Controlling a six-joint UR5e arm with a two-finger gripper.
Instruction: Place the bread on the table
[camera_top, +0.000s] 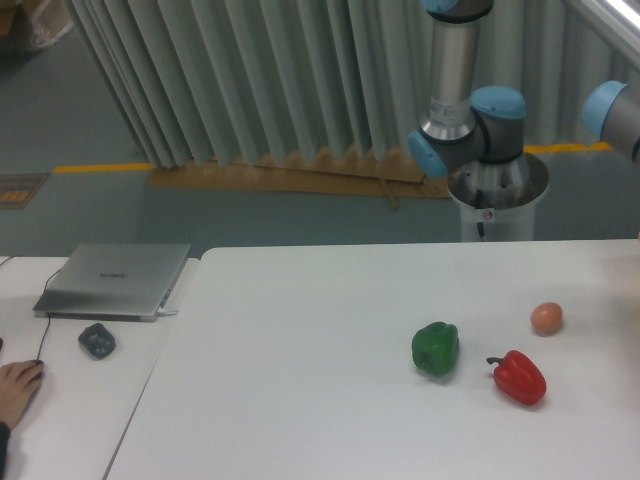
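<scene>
Three small obstacles cluster at lower right of the wide white tabletop (300, 400): a glossy green bell pepper (435, 349), a red bell pepper (519, 377) just right of it, and a small orange-brown egg (546, 318) behind. The tabletop's left and centre lie bare.

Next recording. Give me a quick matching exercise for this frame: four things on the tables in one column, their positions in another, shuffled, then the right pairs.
Things:
1. green pepper
2. red pepper
3. egg
4. laptop

Places:
A. closed, on the narrower desk at left
B. nearest the right edge, behind the red pepper
C. front right of the table, stem pointing left
D. left of the red pepper

Pairs: 1-D, 2-C, 3-B, 4-A
</scene>
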